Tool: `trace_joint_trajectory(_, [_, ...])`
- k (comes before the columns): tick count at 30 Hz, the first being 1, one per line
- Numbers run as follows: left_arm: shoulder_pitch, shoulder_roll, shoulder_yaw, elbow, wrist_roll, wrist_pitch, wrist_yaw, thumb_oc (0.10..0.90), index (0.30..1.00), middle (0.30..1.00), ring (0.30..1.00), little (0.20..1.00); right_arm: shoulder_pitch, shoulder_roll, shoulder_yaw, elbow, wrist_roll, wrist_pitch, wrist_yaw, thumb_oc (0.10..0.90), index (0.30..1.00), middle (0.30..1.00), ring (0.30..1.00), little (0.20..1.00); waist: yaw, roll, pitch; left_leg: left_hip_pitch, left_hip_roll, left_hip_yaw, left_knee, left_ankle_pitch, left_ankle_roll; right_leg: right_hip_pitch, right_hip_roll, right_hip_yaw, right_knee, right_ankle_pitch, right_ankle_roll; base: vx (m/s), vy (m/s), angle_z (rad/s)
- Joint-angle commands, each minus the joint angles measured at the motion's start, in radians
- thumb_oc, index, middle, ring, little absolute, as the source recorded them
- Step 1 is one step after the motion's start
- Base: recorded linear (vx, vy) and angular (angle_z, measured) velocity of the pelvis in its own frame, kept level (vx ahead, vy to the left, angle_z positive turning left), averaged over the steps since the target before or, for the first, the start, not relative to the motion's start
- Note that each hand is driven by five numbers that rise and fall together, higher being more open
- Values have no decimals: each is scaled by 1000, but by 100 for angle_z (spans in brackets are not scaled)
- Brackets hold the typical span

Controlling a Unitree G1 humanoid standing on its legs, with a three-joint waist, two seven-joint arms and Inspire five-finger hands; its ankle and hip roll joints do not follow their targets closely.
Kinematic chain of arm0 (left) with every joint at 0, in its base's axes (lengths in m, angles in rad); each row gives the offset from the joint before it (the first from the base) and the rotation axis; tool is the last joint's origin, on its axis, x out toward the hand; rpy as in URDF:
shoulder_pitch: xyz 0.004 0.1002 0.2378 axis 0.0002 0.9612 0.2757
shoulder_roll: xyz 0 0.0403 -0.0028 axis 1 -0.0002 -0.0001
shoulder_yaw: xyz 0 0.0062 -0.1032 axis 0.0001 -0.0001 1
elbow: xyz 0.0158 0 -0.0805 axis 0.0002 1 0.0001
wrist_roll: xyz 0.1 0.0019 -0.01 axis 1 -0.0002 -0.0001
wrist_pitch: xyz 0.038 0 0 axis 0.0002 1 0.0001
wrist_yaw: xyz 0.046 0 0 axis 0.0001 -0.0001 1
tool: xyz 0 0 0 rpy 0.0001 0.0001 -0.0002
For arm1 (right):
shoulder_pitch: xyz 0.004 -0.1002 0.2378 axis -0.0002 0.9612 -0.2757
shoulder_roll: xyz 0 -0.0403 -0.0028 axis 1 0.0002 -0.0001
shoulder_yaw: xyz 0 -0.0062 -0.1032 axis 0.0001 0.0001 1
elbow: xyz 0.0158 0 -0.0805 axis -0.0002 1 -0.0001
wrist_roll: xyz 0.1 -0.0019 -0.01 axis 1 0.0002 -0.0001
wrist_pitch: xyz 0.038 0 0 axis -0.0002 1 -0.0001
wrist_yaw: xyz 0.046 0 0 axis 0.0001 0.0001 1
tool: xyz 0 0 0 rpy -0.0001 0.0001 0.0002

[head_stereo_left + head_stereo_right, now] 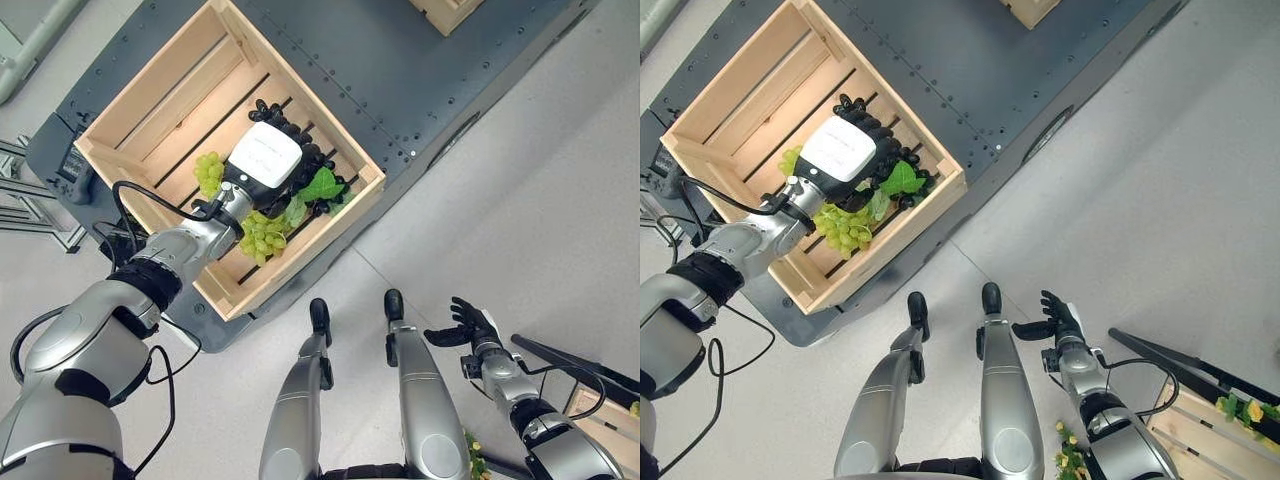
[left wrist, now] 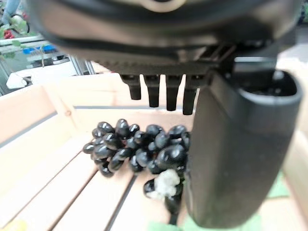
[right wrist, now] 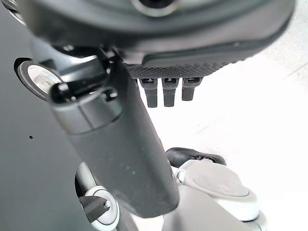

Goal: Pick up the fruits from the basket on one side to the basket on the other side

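Note:
A wooden crate (image 1: 150, 110) stands on a dark platform (image 1: 400, 70) at my left. Inside it lie a bunch of black grapes (image 2: 139, 149), a green leaf (image 1: 322, 185) and two bunches of green grapes (image 1: 262, 237) (image 1: 208, 172). My left hand (image 1: 265, 155) hovers over the black grapes with its fingers (image 2: 154, 89) straight and its thumb (image 2: 240, 144) held apart, open and holding nothing. My right hand (image 1: 1055, 318) hangs low at the right above the floor, open and empty. A second wooden crate (image 1: 1200, 430) at the lower right has yellow flowers and green leaves at its edge.
Another wooden box (image 1: 445, 12) sits at the platform's far edge. Metal framing (image 1: 30, 200) stands left of the platform. Pale floor (image 1: 520, 200) spreads between the platform and the right crate.

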Motion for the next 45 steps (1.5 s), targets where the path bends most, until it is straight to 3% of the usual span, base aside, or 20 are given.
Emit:
trace_joint_trajectory(1, [-174,29,53,49,46,40,85,800,900,900,900,900,2,-15,8,-35,66,-42,-12,800,900,900,900,900,-3,-54,-9,-72,0,37,174,-87,16,45,-9,-23,-88,103,-7,0,0,0])
trace_joint_trajectory(10, [-227,-5,-19,154,173,90,-6,800,900,900,900,900,-46,-7,28,-13,80,-40,-18,800,900,900,900,900,-10,-65,-9,-119,0,47,173,-78,14,-3,-6,-23,-98,118,-3,1,17,-3])
trace_joint_trajectory(16, [-266,-24,-62,183,203,88,-50,800,900,900,900,900,-57,-11,36,-11,91,-37,-22,800,900,900,900,900,-15,-73,-9,-162,3,52,180,-80,14,-45,-4,-24,-94,123,0,6,16,-2])
trace_joint_trajectory(17, [-272,-26,-65,185,189,77,-51,800,900,900,900,900,-61,-11,38,-13,94,-35,-24,800,900,900,900,900,-16,-75,-9,-170,3,53,177,-74,14,-53,-4,-24,-97,128,0,0,0,0])
trace_joint_trajectory(18, [-279,-34,-71,191,146,14,-81,800,900,900,900,900,-58,-10,40,-19,96,-33,-28,800,900,900,900,900,-16,-77,-9,-179,5,55,183,-79,15,-61,-3,-26,-92,124,0,0,0,0])
trace_joint_trajectory(21, [-284,-45,-100,153,-33,-111,-257,800,900,900,900,900,-64,-7,40,-30,90,-23,-33,800,900,900,900,900,-16,-77,-9,-197,0,51,181,-76,14,-80,-1,-24,-97,134,4,4,4,1])
trace_joint_trajectory(25, [-278,-53,-123,70,-165,-177,-425,800,900,900,900,900,-71,-10,37,-39,75,-26,-24,800,900,900,900,900,-16,-71,-9,-199,-2,56,170,-78,18,-89,1,-21,-105,137,7,29,24,-7])
trace_joint_trajectory(28, [-288,-55,-142,37,-185,-168,-521,800,900,900,900,900,-83,-10,37,-33,71,-37,-23,800,900,900,900,900,-18,-68,-9,-208,-2,57,173,-78,16,-96,-1,-21,-107,140,9,8,13,-5])
trace_joint_trajectory(31, [-294,-56,-160,-2,-207,-115,-603,800,900,900,900,900,-96,-13,34,-23,74,-39,-18,800,900,900,900,900,-17,-65,-9,-215,-4,53,180,-81,14,-99,-8,-23,-108,142,12,0,0,0])
trace_joint_trajectory(35, [-299,-60,-168,-23,-252,-68,-632,800,900,900,900,900,-108,-11,34,-18,92,-51,-20,800,900,900,900,900,-15,-64,-9,-224,-6,51,185,-82,12,-104,-14,-28,-110,144,15,0,0,0])
trace_joint_trajectory(38, [-287,-71,-139,-13,-388,-26,-609,800,900,900,900,900,-101,-11,28,-33,99,-60,-26,800,900,900,900,900,-11,-67,-9,-234,-10,47,182,-79,14,-113,-18,-32,-117,151,18,-3,-25,1])
trace_joint_trajectory(39, [-275,-75,-117,-5,-420,-35,-591,419,328,328,328,328,-95,-10,25,-37,98,-61,-31,800,900,900,900,900,-9,-67,-9,-235,-11,46,180,-79,15,-115,-18,-34,-117,151,19,-8,-37,2])
trace_joint_trajectory(40, [-265,-78,-100,3,-434,-50,-573,400,300,300,300,300,-89,-9,22,-42,98,-61,-34,800,900,900,900,900,-8,-68,-9,-235,-11,47,178,-78,17,-117,-17,-35,-117,152,19,-7,-32,1])
trace_joint_trajectory(45, [-223,-59,-47,11,-360,-169,-433,400,300,300,300,300,-66,-11,9,-42,93,-57,-49,800,900,900,900,900,2,-68,-9,-228,-11,44,173,-79,19,-112,-15,-38,-115,149,17,-2,-6,0])
